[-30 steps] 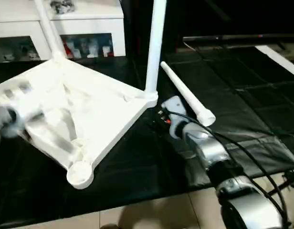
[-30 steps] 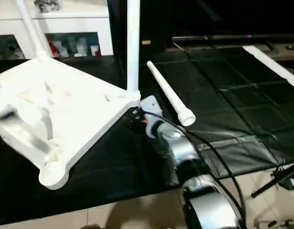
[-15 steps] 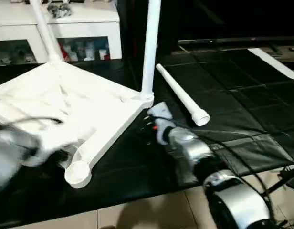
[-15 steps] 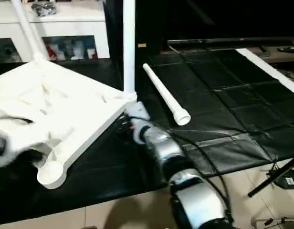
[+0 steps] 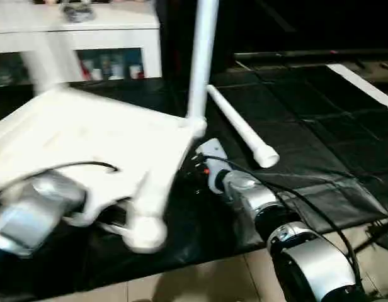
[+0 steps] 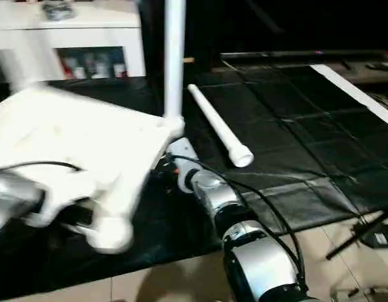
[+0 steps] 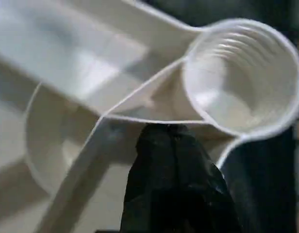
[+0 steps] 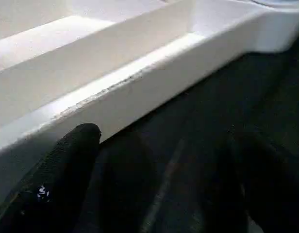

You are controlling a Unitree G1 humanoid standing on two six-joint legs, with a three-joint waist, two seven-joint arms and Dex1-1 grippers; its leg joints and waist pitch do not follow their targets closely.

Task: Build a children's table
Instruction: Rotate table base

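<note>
Lying upside down, the tabletop has the left gripper pressed together beside its corner socket; the right gripper stands spread just beside its rim.

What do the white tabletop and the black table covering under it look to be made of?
White ribbed rectangular tabletop: looks like moulded plastic, semi-gloss, judging by the thin ribs and round corner socket formed in one piece. Black table covering: probably a thin plastic or vinyl sheet, slightly shiny, with visible fold creases.
</note>
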